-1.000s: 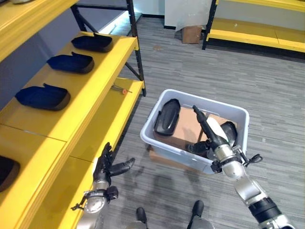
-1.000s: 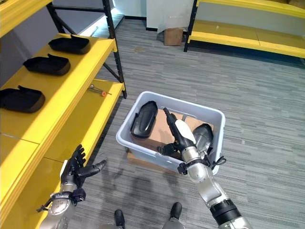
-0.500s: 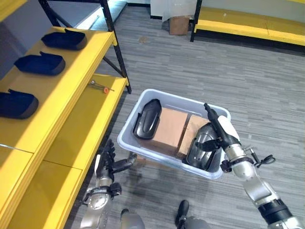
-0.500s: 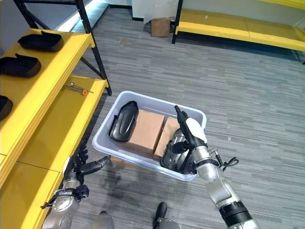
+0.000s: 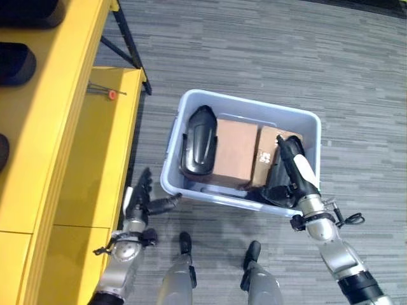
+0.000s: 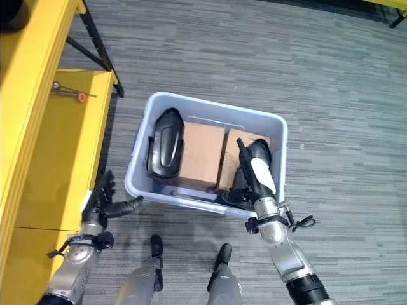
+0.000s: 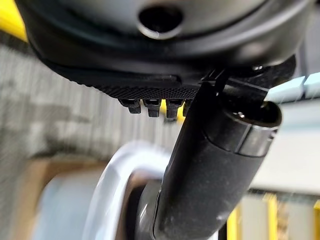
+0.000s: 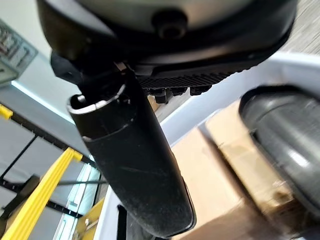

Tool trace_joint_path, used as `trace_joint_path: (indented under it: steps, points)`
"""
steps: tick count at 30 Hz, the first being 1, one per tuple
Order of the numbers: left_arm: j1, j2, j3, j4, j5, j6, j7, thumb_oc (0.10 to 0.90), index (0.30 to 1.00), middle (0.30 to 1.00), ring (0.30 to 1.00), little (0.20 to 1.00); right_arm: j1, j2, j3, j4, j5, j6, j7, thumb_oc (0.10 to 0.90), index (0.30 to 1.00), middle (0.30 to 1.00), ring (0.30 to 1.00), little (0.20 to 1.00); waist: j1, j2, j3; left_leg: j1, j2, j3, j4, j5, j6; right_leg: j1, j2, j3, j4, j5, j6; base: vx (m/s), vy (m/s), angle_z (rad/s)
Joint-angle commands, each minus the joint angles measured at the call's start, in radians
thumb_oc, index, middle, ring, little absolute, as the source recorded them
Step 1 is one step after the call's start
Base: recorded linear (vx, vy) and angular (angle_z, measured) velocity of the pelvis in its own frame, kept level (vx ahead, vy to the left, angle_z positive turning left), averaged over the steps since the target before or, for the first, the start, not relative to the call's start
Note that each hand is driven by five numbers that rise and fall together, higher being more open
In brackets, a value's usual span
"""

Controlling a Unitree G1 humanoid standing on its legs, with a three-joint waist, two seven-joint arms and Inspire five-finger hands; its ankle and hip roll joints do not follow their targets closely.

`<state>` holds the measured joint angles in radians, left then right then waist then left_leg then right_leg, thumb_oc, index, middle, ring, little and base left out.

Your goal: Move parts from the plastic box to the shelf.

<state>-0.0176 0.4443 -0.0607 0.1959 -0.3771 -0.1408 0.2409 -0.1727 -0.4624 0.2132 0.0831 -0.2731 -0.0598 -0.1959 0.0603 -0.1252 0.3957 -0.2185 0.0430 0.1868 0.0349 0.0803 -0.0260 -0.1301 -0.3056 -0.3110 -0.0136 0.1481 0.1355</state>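
Two black parts lay in the plastic box (image 6: 278,130), and my right hand (image 6: 257,175) was down over the nearer one (image 5: 294,150), fingers stretched straight along its top and thumb out to the side, not curled round it, so I judged I had no real hold. That part (image 6: 258,150) leaned in the box corner nearest my wrist, touching a cardboard block (image 6: 236,151) on the hand's left. To do this well I thought I should slide the fingers over its far edge and bring the thumb beneath, lifting straight up so it cleared the wall. Beyond the second cardboard block (image 6: 200,152) lay the other part (image 6: 165,142). My left hand (image 5: 141,202) hung relaxed and empty just outside the box's wall, beside the yellow shelf (image 5: 95,165), ready to steady the rim.
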Motion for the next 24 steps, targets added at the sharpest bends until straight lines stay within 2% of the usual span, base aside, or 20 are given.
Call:
trace_joint_path:
  steps: [1,8,13,24]
  points:
    - [0.04,-0.025,0.006,-0.099,0.049,-0.076,0.024,0.9,1.0,1.0,1.0,1.0,-0.1,-0.028,-0.056,-0.053,-0.007,-0.04,-0.078,0.9,1.0,1.0,1.0,1.0,-0.02,-0.009,-0.029,-0.009,0.112,-0.015,0.105,-0.087,-0.029,-0.017,-0.004,0.007,0.006,0.019,0.058,-0.01,0.045,0.06]
    - [0.031,-0.039,-0.007,-0.102,0.051,-0.068,0.036,0.9,1.0,1.0,1.0,1.0,-0.085,0.01,-0.056,0.025,0.053,-0.031,-0.097,0.9,1.0,1.0,1.0,1.0,-0.028,-0.011,0.008,-0.039,0.119,-0.018,0.09,-0.068,-0.037,-0.058,-0.006,-0.007,0.004,0.031,0.057,-0.01,-0.015,-0.01]
    - [0.002,-0.043,-0.039,-0.091,0.041,-0.066,0.044,0.9,1.0,1.0,1.0,1.0,-0.165,0.053,-0.044,0.135,0.171,-0.042,-0.143,0.9,1.0,1.0,1.0,1.0,-0.023,0.007,0.042,-0.055,0.133,-0.023,0.065,-0.04,-0.052,-0.088,0.004,-0.014,0.005,0.031,0.053,-0.03,-0.059,-0.03]
    - [-0.045,-0.047,-0.089,-0.071,0.027,-0.07,0.059,0.9,1.0,1.0,1.0,1.0,-0.301,0.094,-0.003,0.357,0.253,-0.031,-0.194,0.9,1.0,1.0,1.0,1.0,-0.006,0.049,0.086,-0.075,0.147,-0.035,0.028,-0.005,-0.066,-0.125,0.018,-0.02,0.007,0.029,0.044,-0.01,-0.047,-0.03]
